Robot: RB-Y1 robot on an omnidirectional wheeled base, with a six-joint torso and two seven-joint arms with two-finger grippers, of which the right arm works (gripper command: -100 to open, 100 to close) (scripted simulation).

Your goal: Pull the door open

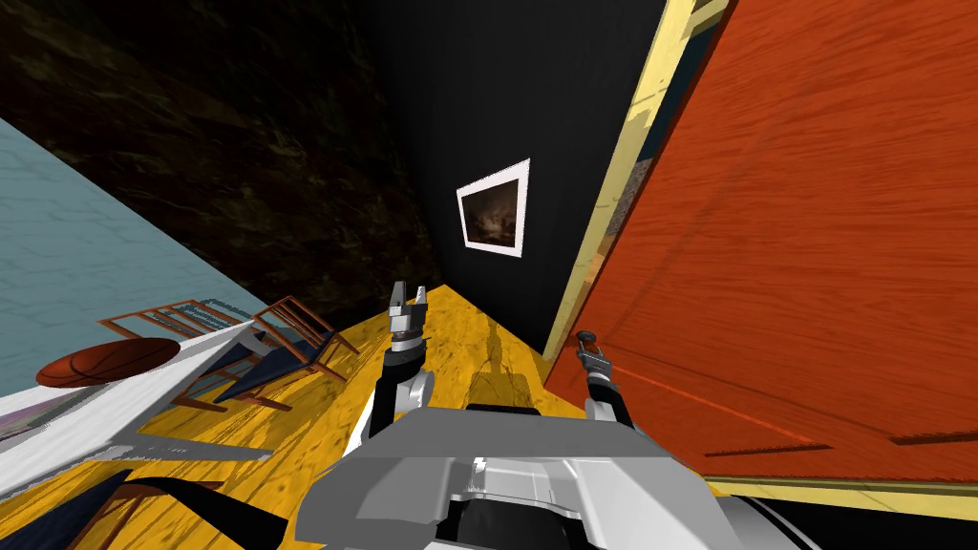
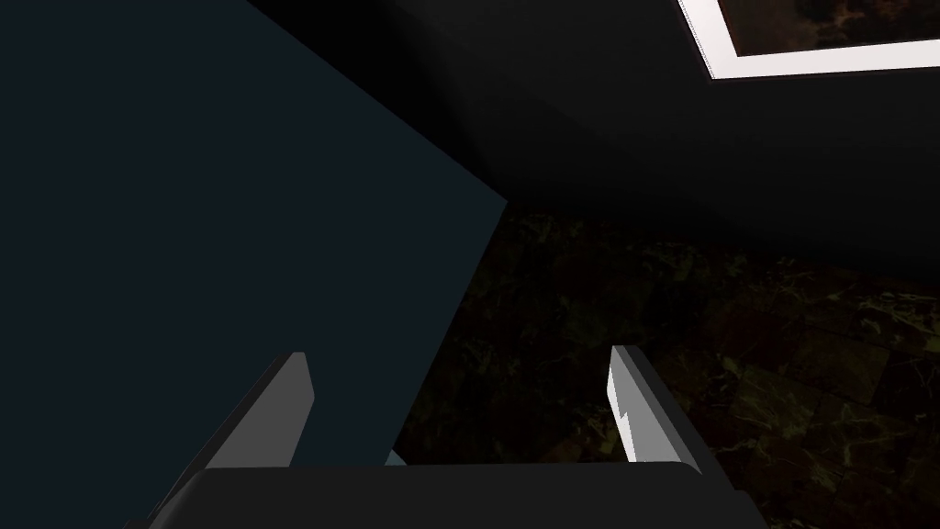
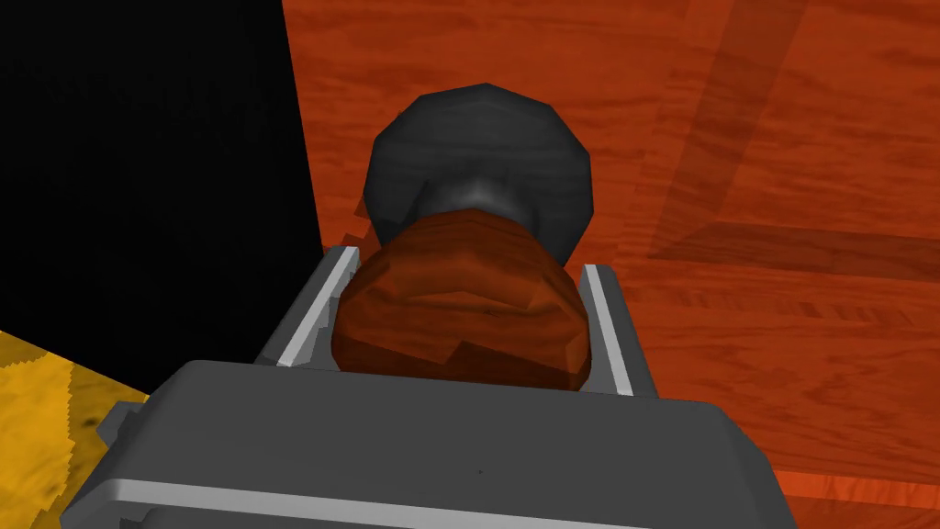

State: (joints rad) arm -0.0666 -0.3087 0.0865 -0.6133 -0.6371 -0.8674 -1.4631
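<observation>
The right tool [image 3: 468, 262] grips the rounded red-brown knob [image 3: 464, 321] of the orange-red wooden door [image 3: 734, 138]: grasp looks done, the pull is under way; left tool [image 2: 456, 356] gapes wide.

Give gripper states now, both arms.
Left gripper: open, empty.
Right gripper: shut on the round reddish-brown wooden door knob.

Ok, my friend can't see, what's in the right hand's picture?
The right gripper is shut on the brown knob, one finger on each side. Behind it, a dark round base sits on the red-orange door; past the door's edge are a black area and yellow floor.
</observation>
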